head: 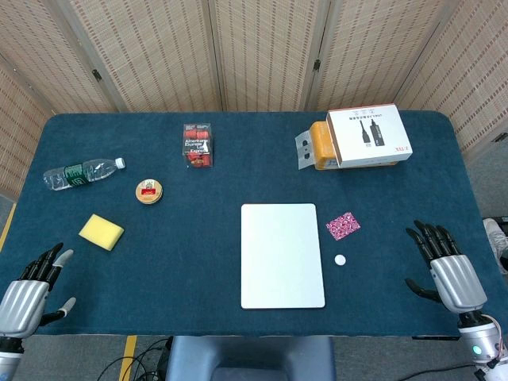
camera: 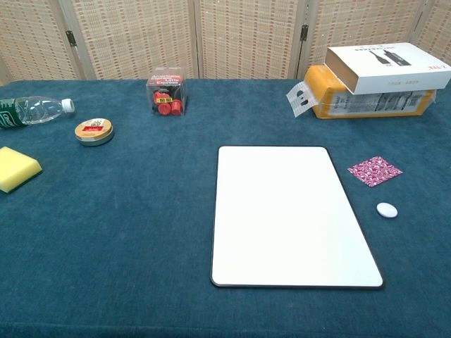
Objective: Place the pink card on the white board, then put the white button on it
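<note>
Waiting on step 1: the pink card lies just right of the white board, the white button below the card. Both the right hand and left hand rest empty, fingers apart. Next, the right hand should probably reach for the card.

The left hand sits at the near left corner of the head view, fingers spread and holding nothing. The right hand sits at the near right, fingers likewise apart and empty, pointing away from the robot.
</note>
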{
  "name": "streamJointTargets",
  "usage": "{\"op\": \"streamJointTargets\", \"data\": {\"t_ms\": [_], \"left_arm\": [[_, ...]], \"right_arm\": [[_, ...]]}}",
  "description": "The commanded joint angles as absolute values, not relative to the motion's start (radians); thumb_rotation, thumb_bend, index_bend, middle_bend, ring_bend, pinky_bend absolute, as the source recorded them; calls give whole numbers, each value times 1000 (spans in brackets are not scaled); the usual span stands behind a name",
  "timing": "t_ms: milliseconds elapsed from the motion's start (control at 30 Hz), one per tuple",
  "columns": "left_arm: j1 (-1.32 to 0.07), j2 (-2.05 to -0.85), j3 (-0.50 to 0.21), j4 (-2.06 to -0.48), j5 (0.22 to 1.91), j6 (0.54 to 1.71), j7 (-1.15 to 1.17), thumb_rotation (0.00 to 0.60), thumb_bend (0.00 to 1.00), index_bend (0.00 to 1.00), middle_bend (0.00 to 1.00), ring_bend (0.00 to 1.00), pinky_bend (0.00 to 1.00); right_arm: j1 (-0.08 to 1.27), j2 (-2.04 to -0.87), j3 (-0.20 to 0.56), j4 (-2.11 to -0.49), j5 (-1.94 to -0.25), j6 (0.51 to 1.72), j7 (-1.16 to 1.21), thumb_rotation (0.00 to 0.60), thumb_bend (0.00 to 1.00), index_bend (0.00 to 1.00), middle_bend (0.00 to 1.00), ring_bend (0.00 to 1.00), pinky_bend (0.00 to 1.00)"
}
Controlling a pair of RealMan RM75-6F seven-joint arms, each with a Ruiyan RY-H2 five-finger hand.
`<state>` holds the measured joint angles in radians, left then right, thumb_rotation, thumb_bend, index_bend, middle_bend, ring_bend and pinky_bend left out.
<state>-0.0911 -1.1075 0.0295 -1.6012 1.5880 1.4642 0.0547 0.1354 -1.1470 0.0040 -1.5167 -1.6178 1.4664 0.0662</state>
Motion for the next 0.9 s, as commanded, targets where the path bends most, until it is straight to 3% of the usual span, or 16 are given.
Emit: {"op": "streamJointTargets", "data": {"t_ms": [33, 467, 900], "left_arm": [[-96, -1108, 29, -1599, 1583, 1454, 54, 600, 294, 16, 40, 104, 218], [-90, -1098, 30, -1601, 1588, 1468, 40, 600, 294, 15, 40, 104, 218], [-93, -1099, 24, -1604, 1584, 1466, 35, 600, 293, 16, 40, 105, 218]], "right_arm": [[139, -1149, 6, -1512, -1610, 1454, 67, 600, 119, 18, 4, 0, 0], [200, -1187, 37, -1442, -1630, 1416, 70, 600, 119, 18, 44, 0, 0], [463, -1025, 85, -1476, -1585, 1027, 131, 600, 141, 196, 101, 0, 0]]}}
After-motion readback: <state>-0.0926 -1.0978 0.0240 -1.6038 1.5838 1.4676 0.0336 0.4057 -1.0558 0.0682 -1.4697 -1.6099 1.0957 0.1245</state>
